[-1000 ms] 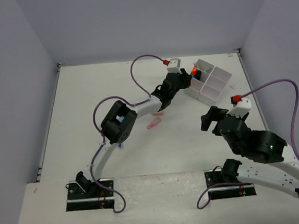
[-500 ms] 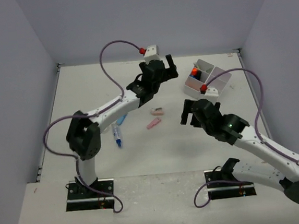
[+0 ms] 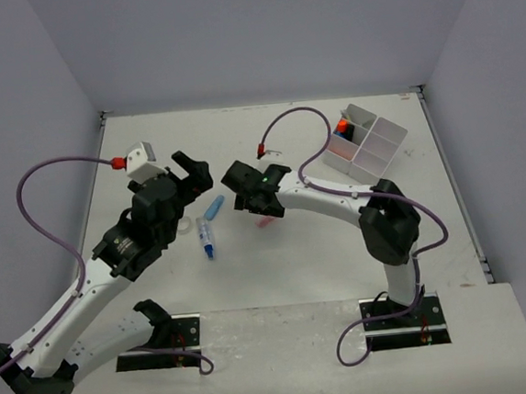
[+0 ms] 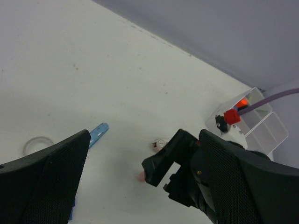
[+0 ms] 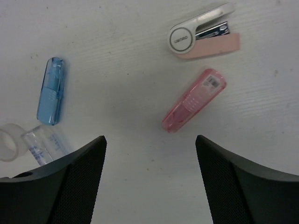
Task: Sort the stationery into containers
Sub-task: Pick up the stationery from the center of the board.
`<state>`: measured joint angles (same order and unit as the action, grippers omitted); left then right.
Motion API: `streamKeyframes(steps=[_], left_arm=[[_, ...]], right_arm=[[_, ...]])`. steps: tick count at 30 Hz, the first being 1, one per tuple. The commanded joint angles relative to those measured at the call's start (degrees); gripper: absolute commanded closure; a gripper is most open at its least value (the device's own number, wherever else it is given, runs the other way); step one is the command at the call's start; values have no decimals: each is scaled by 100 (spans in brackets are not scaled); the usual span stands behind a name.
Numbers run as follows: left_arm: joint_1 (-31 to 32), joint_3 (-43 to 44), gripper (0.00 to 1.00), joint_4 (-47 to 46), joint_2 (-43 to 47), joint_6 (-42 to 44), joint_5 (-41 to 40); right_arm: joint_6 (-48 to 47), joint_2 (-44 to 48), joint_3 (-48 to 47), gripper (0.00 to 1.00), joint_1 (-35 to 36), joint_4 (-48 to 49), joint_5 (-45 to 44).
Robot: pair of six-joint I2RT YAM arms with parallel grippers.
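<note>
The white four-compartment tray [image 3: 375, 141] stands at the far right, with orange- and blue-capped items [image 3: 341, 131] in one compartment. On the table lie a pink translucent eraser case [image 5: 194, 100], a white-and-pink stapler [image 5: 201, 36], a blue translucent case [image 5: 51, 91], a clear tape roll [image 5: 8, 142] and a clear pen [image 5: 44, 144]. My right gripper [image 5: 149, 177] hovers open just beside the pink case with nothing between its fingers. My left gripper [image 3: 193, 166] is open and empty, left of the blue case [image 3: 214, 208].
The right gripper's black body [image 4: 173, 168] fills the middle of the left wrist view, close to my left fingers. A blue-tipped pen [image 3: 206, 237] and the tape roll [image 3: 184, 225] lie between the two arms. Purple cables arch over both arms.
The left gripper opened at the tray, then swung back to the left and nearer. The right arm reached left across the table to above the pink items, its jaws narrowing slightly.
</note>
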<state>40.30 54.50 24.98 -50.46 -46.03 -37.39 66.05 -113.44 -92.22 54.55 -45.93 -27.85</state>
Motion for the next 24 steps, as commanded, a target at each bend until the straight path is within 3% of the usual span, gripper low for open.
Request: streamKeyframes(steps=[1, 14, 18, 22, 24], left_arm=[[22, -152, 0, 636, -68, 130, 318], [30, -519, 0, 499, 256, 419, 627], [25, -551, 0, 479, 216, 422, 616], [23, -611, 0, 392, 191, 393, 740], [30, -636, 0, 332, 164, 391, 791]], right_arm=[[1034, -443, -327, 25, 24, -618, -151], [1515, -1136, -166, 46, -76, -566, 25], [1560, -989, 380, 54, -73, -334, 66], [1517, -622, 1110, 71, -79, -65, 68], [1445, -348, 1457, 73, -96, 102, 51]])
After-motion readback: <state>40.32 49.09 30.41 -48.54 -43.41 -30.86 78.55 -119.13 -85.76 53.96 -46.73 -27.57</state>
